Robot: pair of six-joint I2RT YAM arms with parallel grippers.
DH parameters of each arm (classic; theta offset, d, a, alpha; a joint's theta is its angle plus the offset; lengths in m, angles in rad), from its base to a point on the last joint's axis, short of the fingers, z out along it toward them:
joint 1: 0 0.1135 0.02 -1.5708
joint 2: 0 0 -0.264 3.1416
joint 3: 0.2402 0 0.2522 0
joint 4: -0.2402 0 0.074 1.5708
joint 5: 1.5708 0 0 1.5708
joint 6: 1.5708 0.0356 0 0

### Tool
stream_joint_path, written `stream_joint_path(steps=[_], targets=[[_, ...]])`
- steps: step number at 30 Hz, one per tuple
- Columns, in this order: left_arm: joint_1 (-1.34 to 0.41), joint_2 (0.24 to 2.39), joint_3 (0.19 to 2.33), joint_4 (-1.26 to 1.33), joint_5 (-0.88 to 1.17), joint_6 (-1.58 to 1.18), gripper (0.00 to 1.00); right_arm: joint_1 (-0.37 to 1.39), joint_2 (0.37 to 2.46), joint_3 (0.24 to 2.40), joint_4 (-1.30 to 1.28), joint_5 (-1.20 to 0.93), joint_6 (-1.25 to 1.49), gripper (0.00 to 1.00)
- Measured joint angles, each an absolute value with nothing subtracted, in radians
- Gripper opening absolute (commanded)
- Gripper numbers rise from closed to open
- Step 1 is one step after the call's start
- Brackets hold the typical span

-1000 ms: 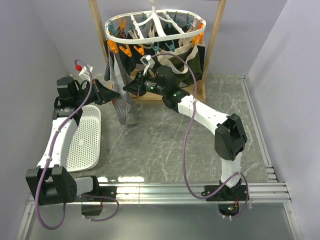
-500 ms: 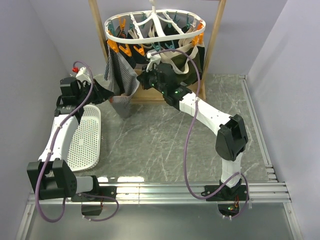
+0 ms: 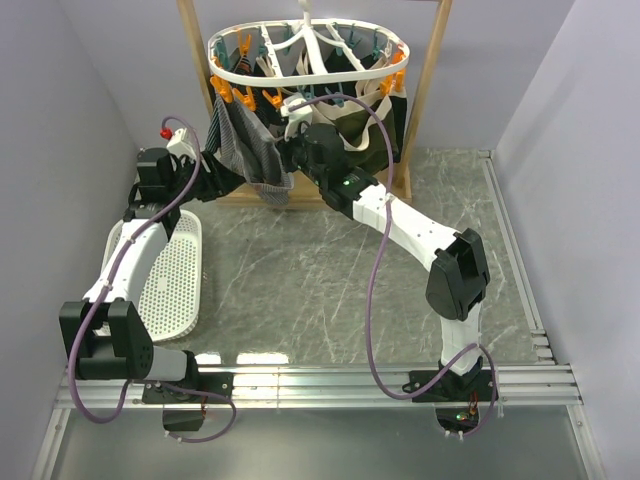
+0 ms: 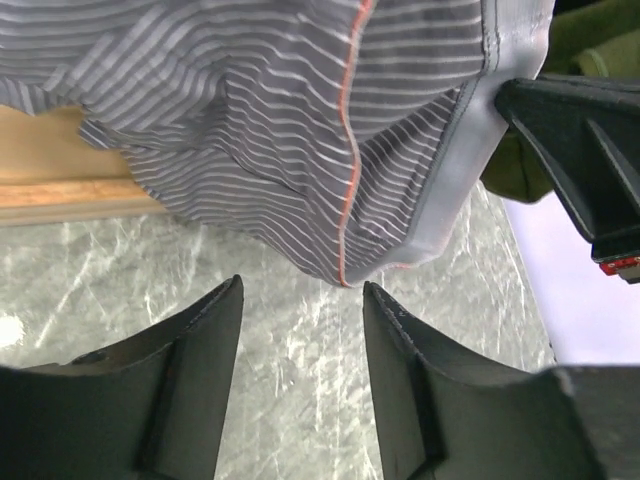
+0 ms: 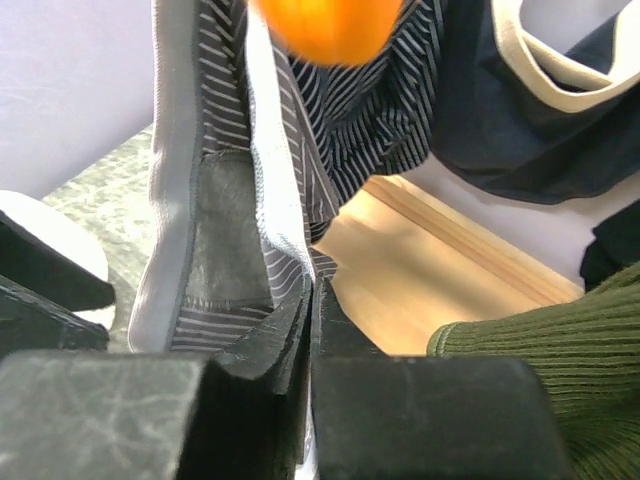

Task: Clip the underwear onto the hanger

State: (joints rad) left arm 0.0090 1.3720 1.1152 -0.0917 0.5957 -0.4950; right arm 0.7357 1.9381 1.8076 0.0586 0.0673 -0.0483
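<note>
Item: light grey, finely striped underwear (image 3: pixel 250 150), likely limp and light; firmer waistband (image 4: pixel 455 160) is the best hold | right end effector (image 5: pixel 312 300): pinching waistband | left end effector (image 4: pixel 300 300): parted, empty

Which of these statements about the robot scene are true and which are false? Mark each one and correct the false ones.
1. The left gripper has its fingers apart with nothing between them. True.
2. The right gripper is open and clear of the underwear. False: it is shut on the edge of the grey striped underwear.
3. The underwear lies flat on the table. False: it is held up in the air just below the hanger.
4. A white basket with small holes lies on the table beside the left arm. True.
</note>
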Motion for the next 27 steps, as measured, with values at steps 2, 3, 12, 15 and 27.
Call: stream_joint_path(steps=[2,3,12,15,27], targets=[[0.01,1.372,1.117,-0.086,0.587,-0.495,0.57,0.736,1.938,1.808,0.059,0.079,-0.058,0.07],[0.01,1.372,1.117,-0.084,0.586,-0.495,0.58,0.736,1.938,1.808,0.059,0.082,-0.061,0.09],[0.011,1.363,1.117,-0.075,0.601,-0.471,0.72,0.737,1.938,1.775,0.057,0.083,-0.062,0.41],[0.015,1.332,1.116,-0.071,0.643,-0.456,0.74,0.737,1.93,1.748,0.048,0.071,-0.049,0.44],[0.048,1.135,1.081,0.057,0.815,-0.462,0.71,0.737,1.719,1.56,0.048,-0.001,0.022,0.46]])
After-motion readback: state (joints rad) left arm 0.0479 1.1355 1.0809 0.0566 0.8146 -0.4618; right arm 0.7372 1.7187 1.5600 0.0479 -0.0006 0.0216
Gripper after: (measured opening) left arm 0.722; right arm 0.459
